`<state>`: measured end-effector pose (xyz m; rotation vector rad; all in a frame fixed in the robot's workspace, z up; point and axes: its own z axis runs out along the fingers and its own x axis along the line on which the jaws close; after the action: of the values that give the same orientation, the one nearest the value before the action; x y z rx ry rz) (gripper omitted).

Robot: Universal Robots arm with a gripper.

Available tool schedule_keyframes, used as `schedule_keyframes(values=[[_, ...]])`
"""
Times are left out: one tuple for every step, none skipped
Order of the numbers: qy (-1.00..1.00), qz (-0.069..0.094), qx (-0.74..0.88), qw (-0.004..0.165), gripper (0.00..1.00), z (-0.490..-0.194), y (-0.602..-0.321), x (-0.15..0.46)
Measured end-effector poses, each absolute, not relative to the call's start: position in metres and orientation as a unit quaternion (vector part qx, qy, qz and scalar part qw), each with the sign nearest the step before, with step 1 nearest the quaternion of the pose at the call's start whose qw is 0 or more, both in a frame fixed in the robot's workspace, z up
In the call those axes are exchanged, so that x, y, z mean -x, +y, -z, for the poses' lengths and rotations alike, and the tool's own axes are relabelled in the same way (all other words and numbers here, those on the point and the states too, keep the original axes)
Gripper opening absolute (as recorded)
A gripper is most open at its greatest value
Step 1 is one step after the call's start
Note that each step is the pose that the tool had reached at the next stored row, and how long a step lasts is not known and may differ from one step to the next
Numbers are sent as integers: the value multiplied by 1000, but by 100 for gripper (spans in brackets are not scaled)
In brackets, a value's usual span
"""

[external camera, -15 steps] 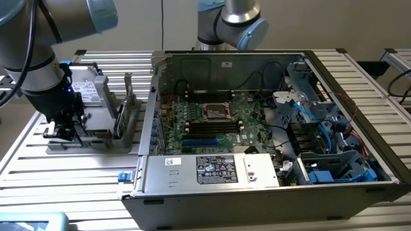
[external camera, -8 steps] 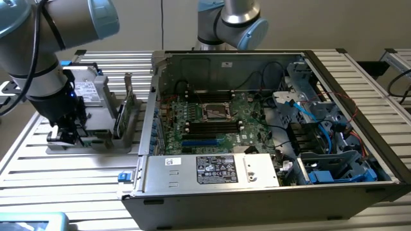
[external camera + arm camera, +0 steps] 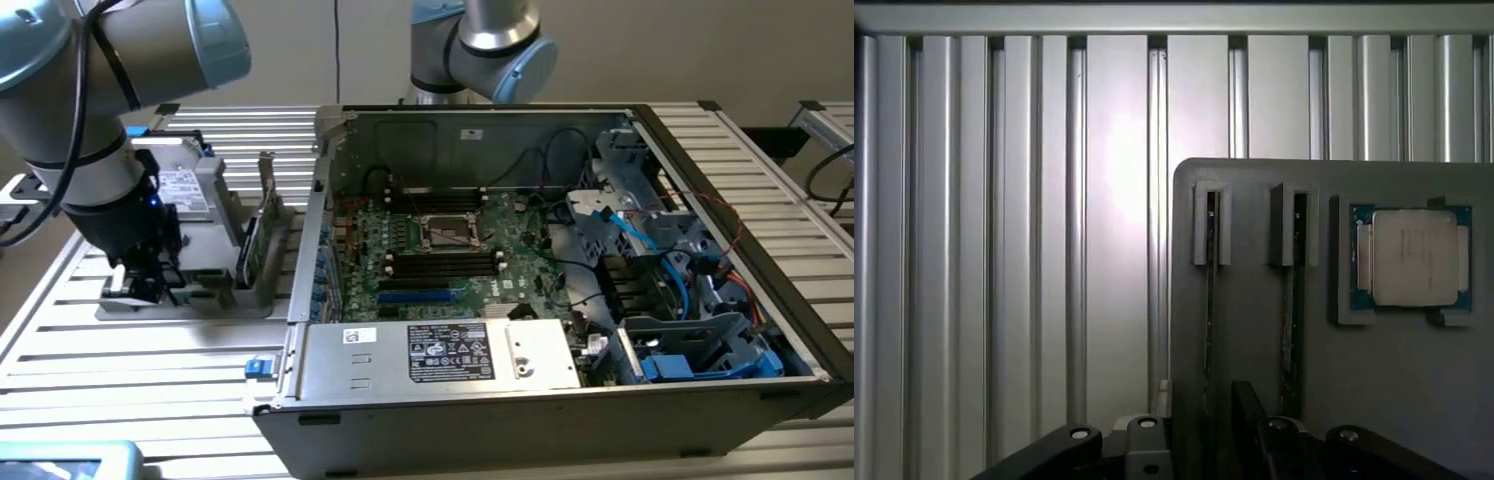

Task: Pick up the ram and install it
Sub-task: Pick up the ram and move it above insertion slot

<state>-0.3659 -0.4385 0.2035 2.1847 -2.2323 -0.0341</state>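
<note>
A grey holder (image 3: pixel 1254 350) carries two thin boards standing on edge in slots. The thinner one, which I take for the ram (image 3: pixel 1210 300), runs down between my fingertips. The thicker dark board (image 3: pixel 1291 300) stands one slot over, outside them. My gripper (image 3: pixel 1199 440) hangs open just above the holder, with one finger (image 3: pixel 1139 445) on each side of the ram and nothing held. In the exterior view the gripper (image 3: pixel 140 285) sits low over the holder's (image 3: pixel 200 300) end at that view's left. The open computer case (image 3: pixel 534 260) shows dark memory slots (image 3: pixel 434 262) on the motherboard.
A square silver processor (image 3: pixel 1411 257) lies in a recess of the holder beside the boards. A taller green card (image 3: pixel 254 245) stands upright between gripper and case. The case wall (image 3: pixel 320 200) rises close to the holder. A second arm's base (image 3: pixel 474 50) stands behind the case.
</note>
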Motion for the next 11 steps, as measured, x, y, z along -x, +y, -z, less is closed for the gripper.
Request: schedule_keyframes(values=[[-715,11,-699,9,36,-203,-437,366],[-715,11,-699,9,36,-202,-435,366],[-715,11,-699,9,36,-202,-435,366],[-715,10,-699,9,36,-201,-435,366],[-715,10,-699,10,36,-201,-435,366],[-715,10,-699,10,36,-201,-435,366],[-715,10,-699,10,36,-200,-435,366],[-715,10,-699,10,36,-200,-435,366],[-715,9,-699,10,36,-199,-435,367],[-715,9,-699,10,36,-199,-435,367],[-715,9,-699,10,36,-198,-435,367]])
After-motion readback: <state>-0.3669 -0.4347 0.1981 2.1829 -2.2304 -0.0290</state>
